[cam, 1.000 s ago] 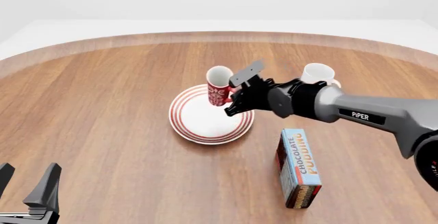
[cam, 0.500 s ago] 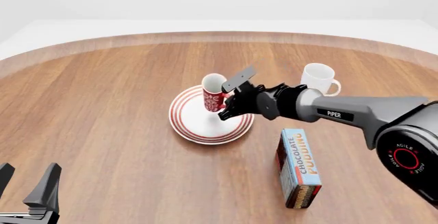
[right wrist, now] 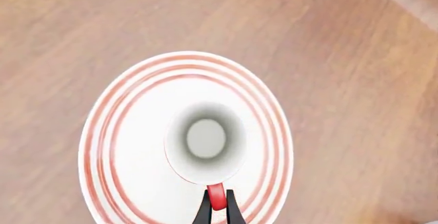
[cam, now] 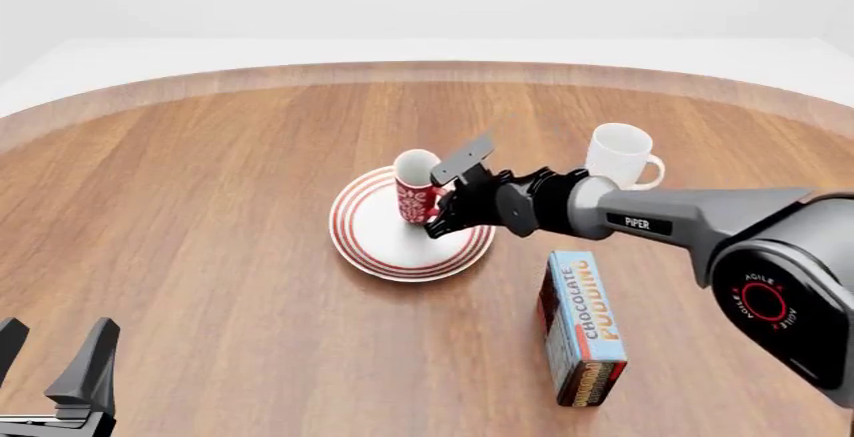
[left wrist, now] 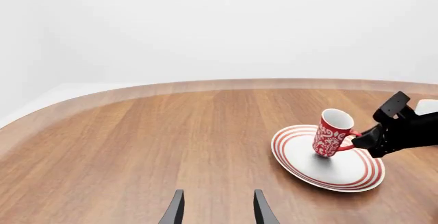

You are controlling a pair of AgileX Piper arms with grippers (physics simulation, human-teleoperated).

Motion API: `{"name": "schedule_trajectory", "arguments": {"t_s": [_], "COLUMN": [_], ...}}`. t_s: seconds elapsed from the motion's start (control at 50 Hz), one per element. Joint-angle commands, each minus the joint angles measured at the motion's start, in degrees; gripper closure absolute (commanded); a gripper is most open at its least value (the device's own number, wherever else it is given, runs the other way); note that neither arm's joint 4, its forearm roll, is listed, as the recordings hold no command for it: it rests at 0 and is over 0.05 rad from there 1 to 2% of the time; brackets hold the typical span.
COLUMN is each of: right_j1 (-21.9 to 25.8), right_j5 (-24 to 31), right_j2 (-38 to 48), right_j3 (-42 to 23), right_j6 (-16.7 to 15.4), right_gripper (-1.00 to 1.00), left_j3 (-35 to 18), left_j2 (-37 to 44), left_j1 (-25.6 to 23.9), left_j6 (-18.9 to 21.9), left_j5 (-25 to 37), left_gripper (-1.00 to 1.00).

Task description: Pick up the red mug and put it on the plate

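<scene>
Nearest the camera, the left gripper [cam: 54, 367] idles at the table's [cam: 200, 207] edge, its dark fingers parted wide around nothing. Beyond it, a rectangular chocolate pudding box [cam: 583, 327] lies on the smooth wood-grain surface. At centre, the right gripper [cam: 438, 205] has lowered since a second ago, its fingers pinched on the loop handle of the red mug [cam: 416, 187], which now sits tilted on the plate [cam: 378, 247], a glossy white disc ringed in red. Farthest back stands a plain white mug [cam: 619, 155].
</scene>
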Motion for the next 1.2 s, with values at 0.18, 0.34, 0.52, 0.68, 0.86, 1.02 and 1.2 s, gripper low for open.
{"name": "schedule_trajectory", "arguments": {"t_s": [0.18, 0.34, 0.52, 0.68, 0.86, 1.02, 1.2], "right_j1": [-0.9, -2.08, -3.02, -3.05, -2.75, -3.34, -4.19], "right_j5": [-0.23, -1.17, -1.81, -1.91, -2.62, -3.52, -3.42], "right_j2": [1.13, 0.94, -0.21, -1.41, -4.94, -9.17, -13.88], "right_j3": [-2.0, -1.99, -0.89, -0.16, 3.25, 7.08, 10.07], "right_j6": [-1.51, -3.01, -3.34, -3.04, -2.59, -2.91, -3.26], "right_gripper": [-1.0, -1.0, -1.0, -1.0, -1.0, -1.0, -1.0], "left_j3": [0.0, 0.0, 0.0, 0.0, 0.0, 0.0, 0.0], "left_j2": [0.0, 0.0, 0.0, 0.0, 0.0, 0.0, 0.0], "left_j1": [0.0, 0.0, 0.0, 0.0, 0.0, 0.0, 0.0], "left_j6": [0.0, 0.0, 0.0, 0.0, 0.0, 0.0, 0.0], "left_j5": [0.0, 0.0, 0.0, 0.0, 0.0, 0.0, 0.0], "left_gripper": [-1.0, -1.0, -1.0, -1.0, -1.0, -1.0, -1.0]}}
